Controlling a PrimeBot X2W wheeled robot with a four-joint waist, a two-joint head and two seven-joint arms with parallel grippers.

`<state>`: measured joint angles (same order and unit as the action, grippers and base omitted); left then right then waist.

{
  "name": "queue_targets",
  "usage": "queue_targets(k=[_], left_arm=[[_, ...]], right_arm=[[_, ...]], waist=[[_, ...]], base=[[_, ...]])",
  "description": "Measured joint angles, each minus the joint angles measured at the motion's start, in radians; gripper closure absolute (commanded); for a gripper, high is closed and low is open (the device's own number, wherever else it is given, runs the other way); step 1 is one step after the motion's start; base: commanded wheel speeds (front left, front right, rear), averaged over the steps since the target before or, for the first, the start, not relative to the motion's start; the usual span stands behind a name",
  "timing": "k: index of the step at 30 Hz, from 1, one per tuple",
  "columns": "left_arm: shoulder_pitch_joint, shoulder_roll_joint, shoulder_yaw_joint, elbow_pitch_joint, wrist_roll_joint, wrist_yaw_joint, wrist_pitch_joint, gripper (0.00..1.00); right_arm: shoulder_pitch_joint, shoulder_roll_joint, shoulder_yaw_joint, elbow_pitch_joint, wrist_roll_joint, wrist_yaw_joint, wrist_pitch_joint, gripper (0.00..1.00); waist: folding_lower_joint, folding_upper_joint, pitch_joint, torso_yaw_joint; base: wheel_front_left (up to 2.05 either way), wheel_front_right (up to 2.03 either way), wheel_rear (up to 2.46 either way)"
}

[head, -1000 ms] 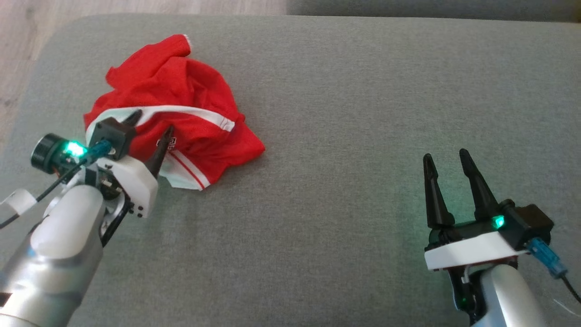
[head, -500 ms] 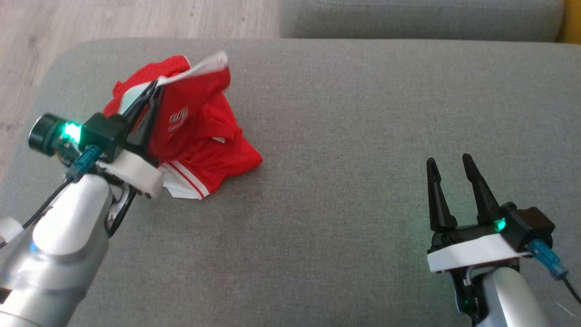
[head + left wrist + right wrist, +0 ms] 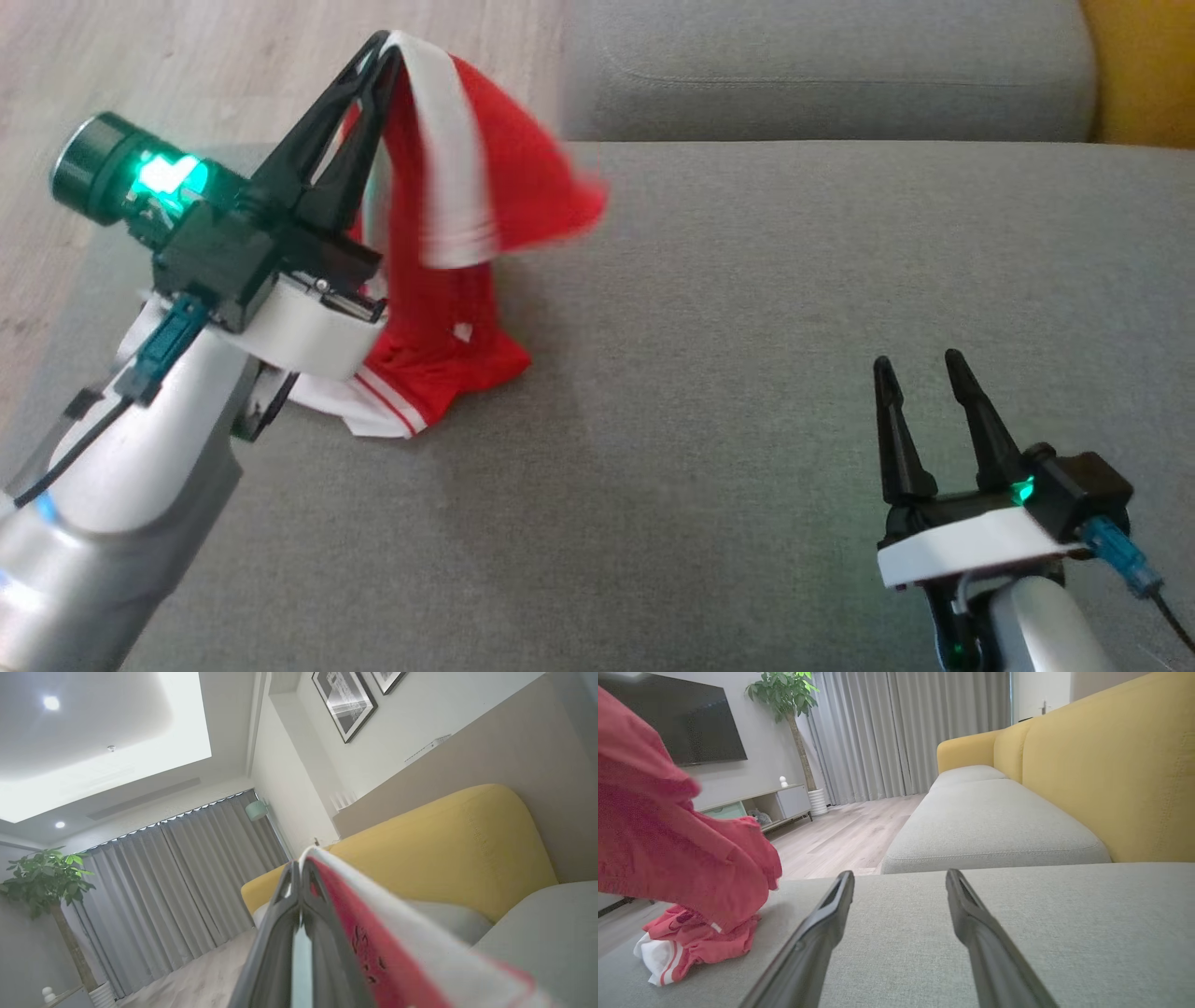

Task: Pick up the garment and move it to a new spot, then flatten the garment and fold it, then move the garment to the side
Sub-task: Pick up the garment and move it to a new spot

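The left gripper (image 3: 379, 42), open a second ago, now pinches the white band of the red jersey (image 3: 425, 317), lifted to upper left, hem on the grey cushion (image 3: 747, 373); the right gripper (image 3: 916, 362) stays wide, lower right.

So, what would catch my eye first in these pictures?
The bright red garment: the shut left gripper pinches its white-striped edge at the upper left of the head view, and it hangs down with its lower end bunched on the grey sofa. At the lower right, the right gripper is open and empty. A yellow backrest stands behind the seat.
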<state>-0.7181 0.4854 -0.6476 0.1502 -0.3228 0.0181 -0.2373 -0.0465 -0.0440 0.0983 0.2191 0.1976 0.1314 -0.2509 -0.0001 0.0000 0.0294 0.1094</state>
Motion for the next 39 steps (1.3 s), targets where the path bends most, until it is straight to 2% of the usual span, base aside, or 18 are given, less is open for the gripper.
queue_targets(k=[8,13,20,23,28,29,32,33,36,37,38,39], left_arm=[[-0.018,0.007,-0.027,-0.195,0.016,0.003,0.062,1.00],[-0.070,-0.004,-0.040,-0.296,0.016,-0.001,0.107,1.00],[-0.125,-0.032,-0.075,-0.319,0.012,-0.023,0.191,1.00],[-0.128,-0.032,-0.089,-0.279,0.006,-0.032,0.221,1.00],[-0.162,-0.027,-0.124,-0.119,0.008,-0.077,0.257,1.00],[-0.193,-0.024,-0.127,-0.035,0.012,-0.090,0.258,1.00],[-0.259,-0.022,-0.139,0.092,0.035,-0.108,0.263,1.00],[-0.316,-0.022,-0.169,0.193,0.080,-0.117,0.272,1.00],[-0.374,-0.047,-0.194,0.345,0.097,-0.124,0.270,1.00],[-0.388,-0.061,-0.194,0.396,0.099,-0.124,0.259,0.09],[-0.399,-0.072,-0.194,0.438,0.103,-0.123,0.239,0.00],[-0.411,-0.084,-0.194,0.479,0.110,-0.121,0.222,0.00]], right_arm=[[0.000,0.000,-0.009,-0.002,0.015,0.000,0.000,0.00],[-0.003,0.000,-0.004,-0.009,0.032,0.000,0.000,0.00],[-0.008,0.000,-0.014,-0.033,0.054,0.000,0.000,0.00],[-0.016,0.000,-0.015,-0.041,0.066,0.000,0.000,0.00],[-0.055,0.000,0.013,-0.072,0.107,0.000,0.000,0.00],[-0.069,0.000,0.035,-0.086,0.125,0.000,0.000,0.00],[-0.084,0.000,0.066,-0.112,0.148,0.000,0.000,0.00],[-0.093,-0.001,0.079,-0.124,0.160,0.000,0.000,0.00],[-0.103,-0.001,0.097,-0.137,0.177,0.000,0.000,0.00],[-0.109,-0.001,0.104,-0.139,0.184,0.000,0.000,0.00],[-0.113,-0.001,0.113,-0.142,0.189,0.000,0.000,0.00],[-0.117,0.000,0.123,-0.144,0.193,0.000,0.000,0.00]], waist=[[0.0000,0.0000,-0.008,-0.059],[0.0001,0.0000,-0.002,-0.119],[0.0001,0.0000,0.018,-0.233],[0.0001,0.0000,0.030,-0.269],[0.0002,0.0000,0.077,-0.359],[0.0003,0.0000,0.104,-0.396],[0.0003,0.0000,0.151,-0.445],[0.0004,0.0000,0.184,-0.474],[0.0004,0.0000,0.233,-0.511],[0.0005,0.0000,0.249,-0.523],[0.0005,0.0000,0.263,-0.533],[0.0005,0.0000,0.276,-0.543]], base=[[0.00,0.00,0.00],[0.00,0.00,0.00],[0.00,0.00,0.00],[0.00,0.00,0.00],[0.00,0.00,0.00],[0.00,0.00,0.00],[0.00,0.00,0.00],[0.00,0.00,0.00],[0.00,0.00,0.00],[0.00,0.00,0.00],[0.00,0.00,0.00],[0.00,0.00,0.00]])
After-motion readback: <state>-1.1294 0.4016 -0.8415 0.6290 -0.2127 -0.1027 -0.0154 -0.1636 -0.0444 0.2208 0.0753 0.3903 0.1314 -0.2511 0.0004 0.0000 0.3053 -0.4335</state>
